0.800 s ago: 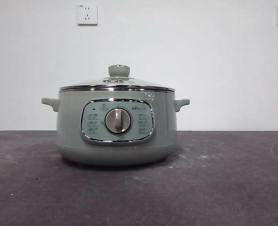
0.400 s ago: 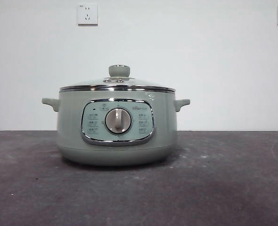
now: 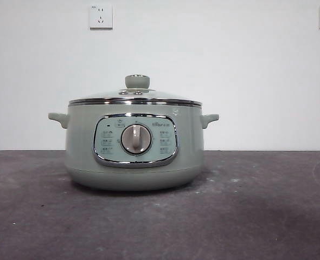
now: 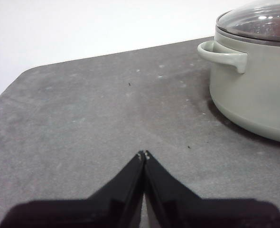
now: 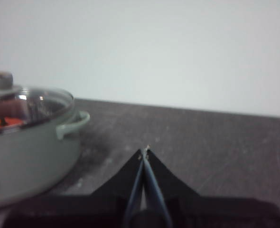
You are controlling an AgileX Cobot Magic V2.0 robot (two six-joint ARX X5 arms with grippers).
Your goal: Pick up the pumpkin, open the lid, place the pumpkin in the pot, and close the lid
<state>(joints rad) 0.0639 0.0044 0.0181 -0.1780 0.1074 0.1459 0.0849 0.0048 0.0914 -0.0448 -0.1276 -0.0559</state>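
We see the pot [image 3: 134, 146] standing mid-tabletop [image 3: 257, 216] with the lid [image 3: 135, 97] seated squarely on its rim, knob up, so the pot is closed. Through the glass in the right wrist view an orange patch with a dark spot shows inside; we take it for the pumpkin [image 5: 2, 123], though the blur leaves some doubt. If so, the pumpkin already lies in the pot under the lid, and we judge the task essentially done. The left end effector [image 4: 144, 155] and the right end effector [image 5: 145, 151] each hover over bare tabletop beside the pot, jaws pressed together and holding nothing, apart from the handles.
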